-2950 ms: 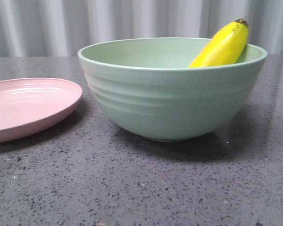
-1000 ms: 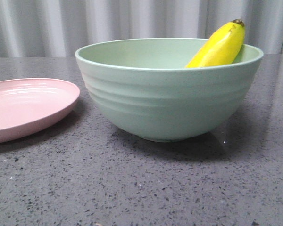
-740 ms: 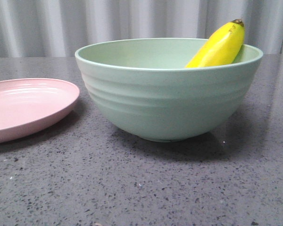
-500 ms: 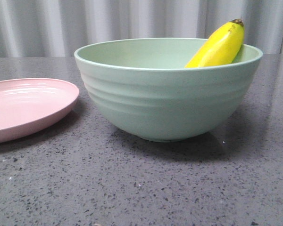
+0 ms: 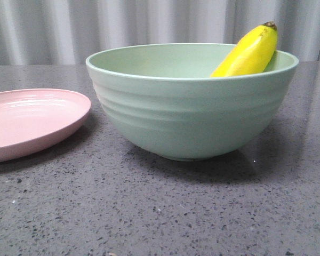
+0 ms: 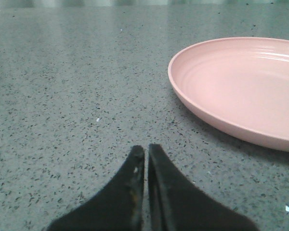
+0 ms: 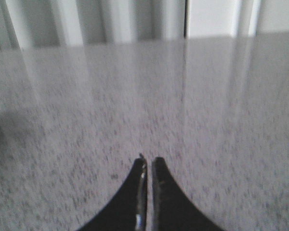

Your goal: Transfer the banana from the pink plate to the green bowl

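Note:
The banana (image 5: 249, 52) lies inside the green bowl (image 5: 192, 114), leaning on its far right rim with its dark tip sticking up above the edge. The pink plate (image 5: 26, 121) sits empty to the left of the bowl; it also shows in the left wrist view (image 6: 241, 89). My left gripper (image 6: 146, 148) is shut and empty, low over the bare counter beside the plate. My right gripper (image 7: 149, 160) is shut and empty over bare counter, with no task object in its view. Neither gripper shows in the front view.
The dark speckled stone counter (image 5: 160, 213) carries the bowl and plate. A pale corrugated wall (image 5: 149, 24) runs along the back of the counter. The right wrist view is slightly blurred.
The bowl and plate sit a few pixels further right in the front view than half a second ago. The banana stays in the bowl as before.

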`<state>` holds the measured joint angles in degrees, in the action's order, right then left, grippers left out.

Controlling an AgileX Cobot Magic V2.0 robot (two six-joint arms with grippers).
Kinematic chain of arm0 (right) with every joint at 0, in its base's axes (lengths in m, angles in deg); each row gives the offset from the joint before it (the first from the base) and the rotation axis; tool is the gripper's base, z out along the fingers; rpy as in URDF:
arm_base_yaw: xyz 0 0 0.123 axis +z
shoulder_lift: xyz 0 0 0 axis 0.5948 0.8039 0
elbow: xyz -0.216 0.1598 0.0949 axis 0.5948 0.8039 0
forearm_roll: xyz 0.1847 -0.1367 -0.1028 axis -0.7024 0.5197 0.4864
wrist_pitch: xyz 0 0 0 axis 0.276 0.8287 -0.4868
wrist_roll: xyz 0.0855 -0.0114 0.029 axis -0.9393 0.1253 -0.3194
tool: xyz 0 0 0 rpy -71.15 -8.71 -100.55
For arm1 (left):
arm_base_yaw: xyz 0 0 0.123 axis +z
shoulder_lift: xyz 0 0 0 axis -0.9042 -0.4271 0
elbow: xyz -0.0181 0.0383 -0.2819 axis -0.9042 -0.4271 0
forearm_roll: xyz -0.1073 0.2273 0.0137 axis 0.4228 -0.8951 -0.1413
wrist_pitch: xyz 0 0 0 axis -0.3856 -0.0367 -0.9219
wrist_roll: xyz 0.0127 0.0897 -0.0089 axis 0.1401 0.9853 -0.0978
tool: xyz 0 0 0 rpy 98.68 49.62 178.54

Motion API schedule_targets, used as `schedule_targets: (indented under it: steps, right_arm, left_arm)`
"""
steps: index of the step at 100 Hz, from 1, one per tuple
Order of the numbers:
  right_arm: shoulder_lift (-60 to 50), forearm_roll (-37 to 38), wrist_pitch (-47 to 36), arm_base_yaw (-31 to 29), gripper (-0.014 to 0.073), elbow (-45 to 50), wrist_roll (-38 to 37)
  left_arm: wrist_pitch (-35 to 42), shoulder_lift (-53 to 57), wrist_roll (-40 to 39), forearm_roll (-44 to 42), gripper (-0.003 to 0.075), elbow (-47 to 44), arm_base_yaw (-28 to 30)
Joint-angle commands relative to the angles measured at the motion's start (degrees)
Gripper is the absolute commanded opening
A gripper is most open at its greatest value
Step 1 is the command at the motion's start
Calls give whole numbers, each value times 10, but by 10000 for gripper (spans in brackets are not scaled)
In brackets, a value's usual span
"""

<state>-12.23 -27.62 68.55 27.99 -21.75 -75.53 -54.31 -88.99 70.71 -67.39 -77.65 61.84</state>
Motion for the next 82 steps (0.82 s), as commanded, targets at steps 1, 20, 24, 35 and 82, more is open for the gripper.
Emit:
schedule_targets:
  steps: [1,20,24,35,82]
  right_arm:
    - [-13,6,-6,-4,-64,11,7]
    - [-13,0,42,-4,-64,11,7]
    - [-13,0,42,-4,-64,11,7]
    - [-13,0,42,-4,-64,11,7]
    - [-13,0,42,-4,-64,11,7]
  left_arm:
    - [34,17,-6,2,-20,-6,0]
    - [34,17,-6,2,-20,-6,0]
    - [34,17,-6,2,-20,-6,0]
    - [34,17,-6,2,-20,-6,0]
    - [34,17,-6,2,-20,-6,0]
